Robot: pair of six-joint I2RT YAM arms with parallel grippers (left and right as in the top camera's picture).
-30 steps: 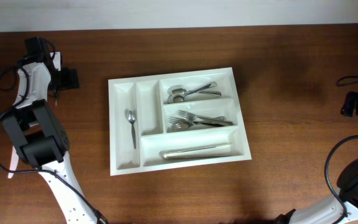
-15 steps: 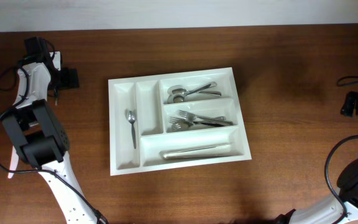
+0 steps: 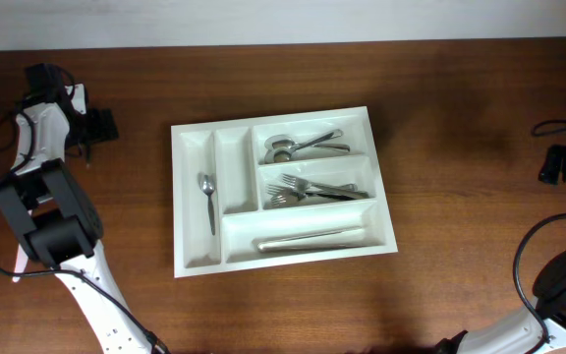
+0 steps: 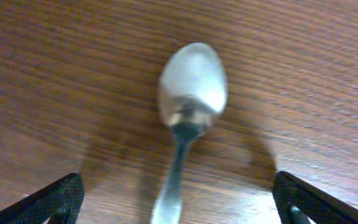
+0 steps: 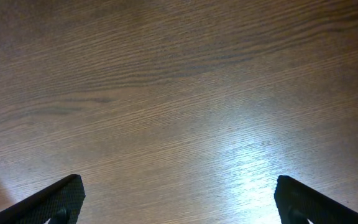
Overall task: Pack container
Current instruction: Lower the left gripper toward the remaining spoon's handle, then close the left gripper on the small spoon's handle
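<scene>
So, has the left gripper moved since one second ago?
Yes. In the overhead view the left gripper has shifted slightly toward the picture's left edge, farther from the container.

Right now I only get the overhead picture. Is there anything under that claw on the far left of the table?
Observer: Yes. The left wrist view shows a spoon lying on the table beneath the left claw.
Operator: Has it grabbed it?
Observer: No. The fingers stand wide, one on either side of the handle, apart from it.
Operator: And the other claw?
Observer: The right wrist view shows the right claw open too, with only bare wood between its fingers.
</scene>
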